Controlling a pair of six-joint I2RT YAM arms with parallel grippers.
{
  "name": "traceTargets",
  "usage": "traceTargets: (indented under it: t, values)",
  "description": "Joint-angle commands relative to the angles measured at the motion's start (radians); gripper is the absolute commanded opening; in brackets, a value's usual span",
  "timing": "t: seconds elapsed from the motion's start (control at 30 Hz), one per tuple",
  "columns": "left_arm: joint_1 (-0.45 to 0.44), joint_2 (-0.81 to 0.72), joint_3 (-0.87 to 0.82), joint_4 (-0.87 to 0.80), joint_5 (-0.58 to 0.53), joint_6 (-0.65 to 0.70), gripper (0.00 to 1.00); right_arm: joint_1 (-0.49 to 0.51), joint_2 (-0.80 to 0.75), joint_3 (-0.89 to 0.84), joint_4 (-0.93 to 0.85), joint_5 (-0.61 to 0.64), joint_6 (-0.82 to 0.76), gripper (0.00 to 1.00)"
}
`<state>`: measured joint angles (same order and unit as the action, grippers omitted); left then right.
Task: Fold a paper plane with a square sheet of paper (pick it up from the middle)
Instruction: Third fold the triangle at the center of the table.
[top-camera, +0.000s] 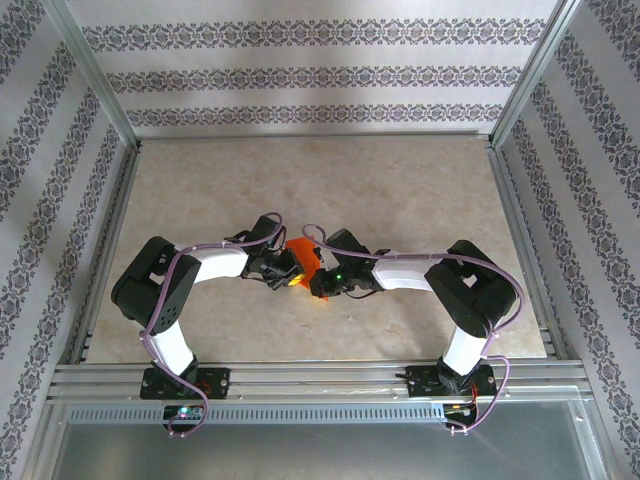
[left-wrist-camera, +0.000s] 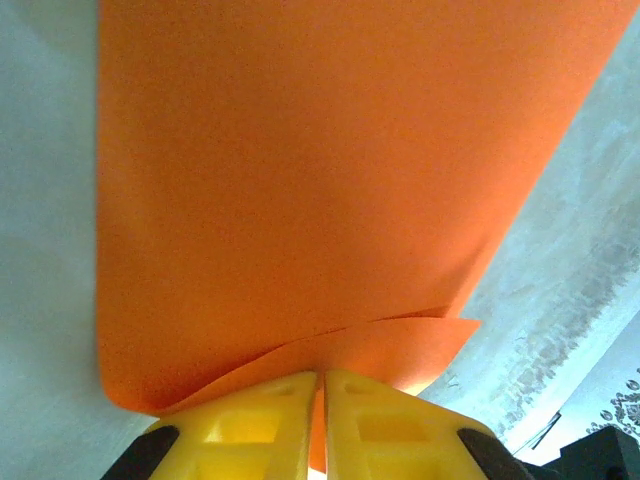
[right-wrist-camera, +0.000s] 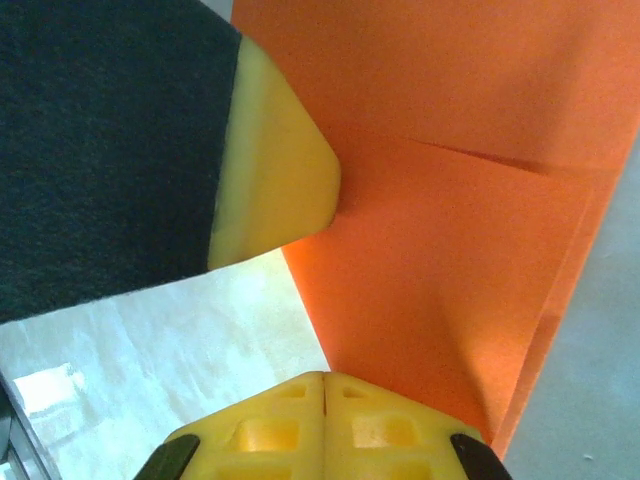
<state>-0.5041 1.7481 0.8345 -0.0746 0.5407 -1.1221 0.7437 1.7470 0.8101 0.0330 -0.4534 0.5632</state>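
Beige marbled worktop (top-camera: 400, 180), walled by patterned wallpaper (top-camera: 300, 75).
At its middle, the left fingers (left-wrist-camera: 250, 420) clamp a thin, creased orange-red paper sheet (top-camera: 303, 257); the right fingers (right-wrist-camera: 270, 435) are pressed together at its edge, grasp unclear.

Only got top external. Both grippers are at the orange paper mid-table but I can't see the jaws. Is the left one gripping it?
Observer: Yes. Left wrist view: the left gripper is shut on the edge of the thin bright orange-red paper sheet.
Operator: Right one?
Observer: The right gripper is shut too, the sheet running into its finger seam.
Operator: Single layer?
Observer: No, two layers overlap just above the left fingers.
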Motion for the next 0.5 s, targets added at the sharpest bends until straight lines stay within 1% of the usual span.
traceTargets:
  t: [0.0,0.27,0.47]
  values:
    - [-0.011,0.051,-0.019,-0.129,-0.086,0.012,0.12,-0.001,0.025,0.018,-0.032,0.022,-0.004,0.04]
    - [-0.012,0.058,-0.011,-0.165,-0.107,0.03,0.12,-0.008,0.032,0.014,-0.062,0.053,-0.01,0.03]
    - [-0.006,0.072,-0.001,-0.211,-0.135,0.063,0.12,-0.026,0.026,-0.016,-0.043,0.01,-0.005,0.03]
